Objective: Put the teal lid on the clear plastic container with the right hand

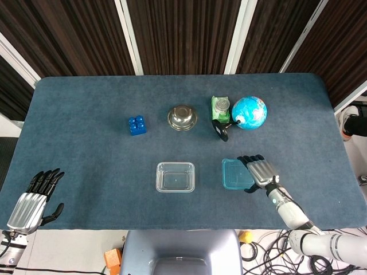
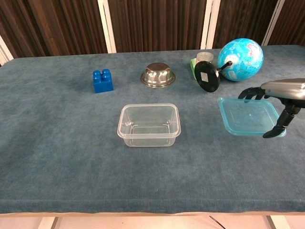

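Note:
The teal lid (image 1: 234, 173) (image 2: 245, 116) hangs a little above the table, tilted, right of the clear plastic container (image 1: 175, 176) (image 2: 149, 124). My right hand (image 1: 260, 172) (image 2: 276, 105) grips the lid at its right edge, fingers at the back and thumb at the front. The container is empty and stands upright near the table's front middle. My left hand (image 1: 33, 199) hovers at the front left corner with fingers apart, holding nothing; only the head view shows it.
At the back stand a blue toy brick (image 1: 137, 125) (image 2: 103, 80), a small steel bowl (image 1: 182, 117) (image 2: 158, 74), a green-labelled jar (image 1: 220, 106) and a globe (image 1: 249, 112) (image 2: 240, 59) on a black stand. Blue felt covers the table (image 1: 86, 160).

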